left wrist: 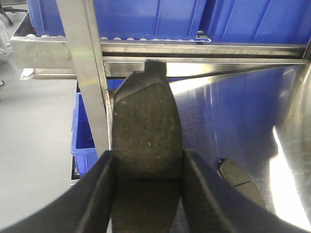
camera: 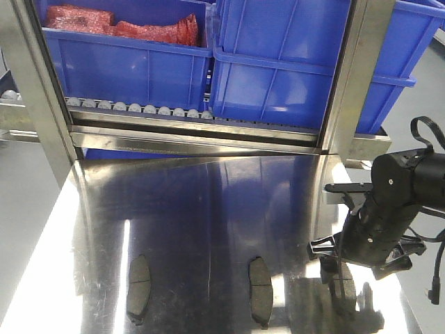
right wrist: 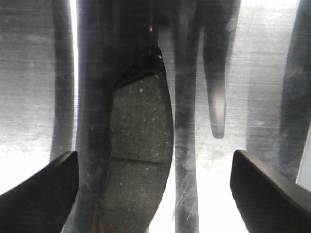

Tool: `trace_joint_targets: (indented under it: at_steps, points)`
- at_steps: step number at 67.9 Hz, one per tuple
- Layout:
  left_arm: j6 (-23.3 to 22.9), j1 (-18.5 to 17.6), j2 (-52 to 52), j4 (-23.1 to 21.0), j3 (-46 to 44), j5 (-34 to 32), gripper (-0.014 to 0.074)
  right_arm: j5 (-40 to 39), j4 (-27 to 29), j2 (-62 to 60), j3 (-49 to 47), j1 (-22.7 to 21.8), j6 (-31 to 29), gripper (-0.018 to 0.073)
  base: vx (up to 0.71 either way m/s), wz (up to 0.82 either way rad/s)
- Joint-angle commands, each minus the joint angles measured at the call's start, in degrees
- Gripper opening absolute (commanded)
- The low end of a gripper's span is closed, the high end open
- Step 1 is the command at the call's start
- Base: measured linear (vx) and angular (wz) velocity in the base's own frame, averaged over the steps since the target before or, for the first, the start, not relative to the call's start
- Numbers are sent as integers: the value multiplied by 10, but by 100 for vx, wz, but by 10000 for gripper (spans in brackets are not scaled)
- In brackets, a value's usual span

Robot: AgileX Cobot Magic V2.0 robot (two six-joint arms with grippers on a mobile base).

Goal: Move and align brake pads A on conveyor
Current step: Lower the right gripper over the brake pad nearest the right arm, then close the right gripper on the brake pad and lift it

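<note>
Two brake pads lie lengthwise on the shiny steel tabletop [camera: 208,209], one at the left [camera: 140,289] and one at the middle [camera: 260,291]. My left gripper [left wrist: 148,155] is shut on a third brake pad [left wrist: 146,116], held over the table's left edge; this gripper is outside the front view. A pad [left wrist: 240,182] rests on the steel to its right. My right gripper [camera: 361,261] hangs open just above a pad [right wrist: 138,155] on the steel, which lies nearer its left finger [right wrist: 43,189]. The conveyor is behind the table.
Blue bins [camera: 278,76] sit on a row of grey rollers [camera: 139,108] behind the table; one holds red bagged items [camera: 125,28]. Steel frame posts [camera: 42,90] stand at the back corners. Another blue bin [left wrist: 85,131] sits below the table's left edge.
</note>
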Motion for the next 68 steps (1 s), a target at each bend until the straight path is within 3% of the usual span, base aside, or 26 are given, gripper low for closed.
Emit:
trace_joint_targets:
  at_steps: [1, 68]
  points:
    - [2, -2, 4, 2, -17, -53, -6, -5, -3, -21, -14, -4, -5, 594, 0, 0]
    - [2, -2, 4, 2, -17, -53, -6, 3, 1, 12, -28, 8, -1, 591, 0, 0]
